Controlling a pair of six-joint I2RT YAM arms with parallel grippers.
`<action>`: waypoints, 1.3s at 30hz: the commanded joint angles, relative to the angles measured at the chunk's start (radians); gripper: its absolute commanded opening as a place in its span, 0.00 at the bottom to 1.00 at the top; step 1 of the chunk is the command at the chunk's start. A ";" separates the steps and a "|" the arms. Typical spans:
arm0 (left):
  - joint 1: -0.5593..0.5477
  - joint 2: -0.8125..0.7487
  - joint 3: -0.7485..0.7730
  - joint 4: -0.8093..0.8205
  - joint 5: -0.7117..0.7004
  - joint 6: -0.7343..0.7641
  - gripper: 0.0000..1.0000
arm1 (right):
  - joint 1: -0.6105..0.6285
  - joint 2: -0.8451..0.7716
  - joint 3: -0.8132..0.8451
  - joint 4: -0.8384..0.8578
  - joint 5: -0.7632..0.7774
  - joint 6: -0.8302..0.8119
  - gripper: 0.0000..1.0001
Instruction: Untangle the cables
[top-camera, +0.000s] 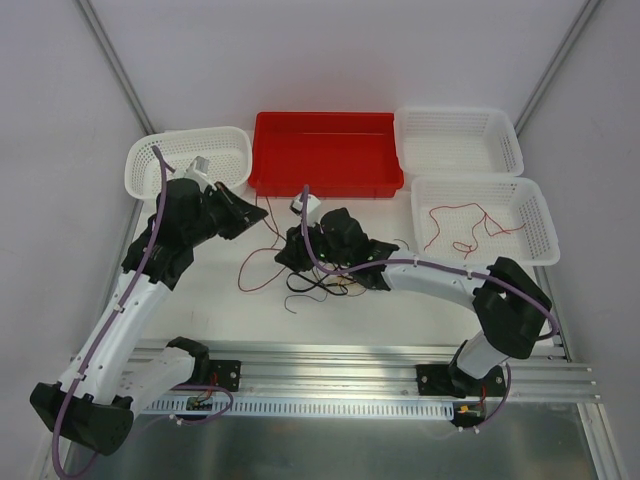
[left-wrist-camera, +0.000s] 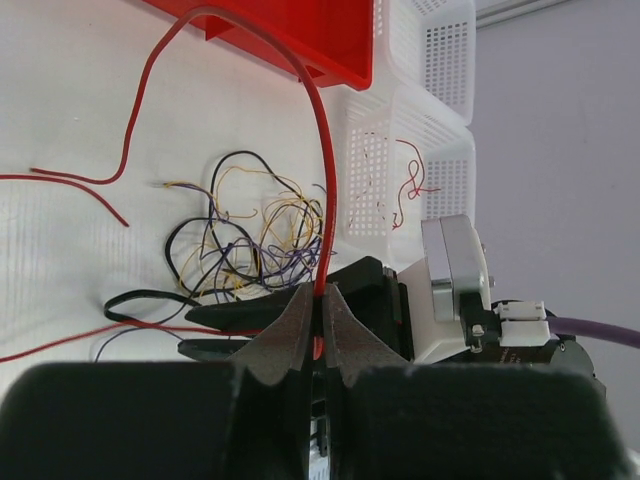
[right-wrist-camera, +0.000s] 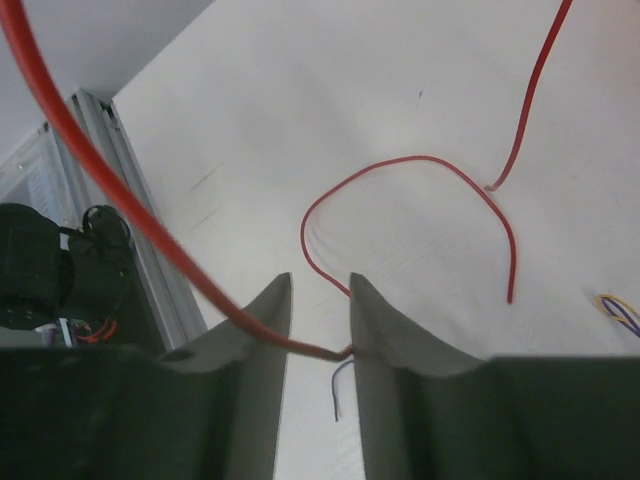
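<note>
Likely to tighten the knot rather than free it, if hauling now on the red cable (left-wrist-camera: 325, 200), pinched between the pressed-together fingers of the left gripper (left-wrist-camera: 320, 292) and running on into the right gripper (right-wrist-camera: 318, 285). Right gripper with jaws apart, the strand lying in the gap, not clamped. Easy to lose there: thin, touching only one finger (right-wrist-camera: 385, 340) near its very end, so apt to slip out on closing or to be nipped at the tip and dropped. Could also drag the whole tangle (top-camera: 320, 283) across the table (top-camera: 250, 325), or hook a loop on the black gripper bodies sitting right over it. Some risk of a knock between the two grippers as well, working close together just in front of the red bin (top-camera: 325, 150).

Thin, limp, curly cables. Black, yellow-tan and purple-blue strands (left-wrist-camera: 255, 235) wound into a loose nest near the middle of the white table, just beside the right gripper. Red cable arching high out of the left gripper, over and down to the table beyond the nest; other red lengths (left-wrist-camera: 90, 195) lying loose nearby, whether of the same cable hard to tell. One more red strand (top-camera: 465, 225) well apart from the rest, curled inside the near white basket (top-camera: 540, 235) on the right
</note>
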 joint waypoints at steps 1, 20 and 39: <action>-0.011 -0.033 -0.004 0.053 -0.010 0.009 0.00 | 0.004 0.001 0.037 0.056 0.013 0.005 0.25; 0.044 -0.055 0.073 0.004 -0.096 0.380 0.89 | -0.126 -0.246 0.627 -0.876 0.285 -0.283 0.01; 0.126 0.073 0.015 -0.063 -0.289 0.693 0.99 | -0.571 -0.366 0.972 -0.979 0.401 -0.435 0.01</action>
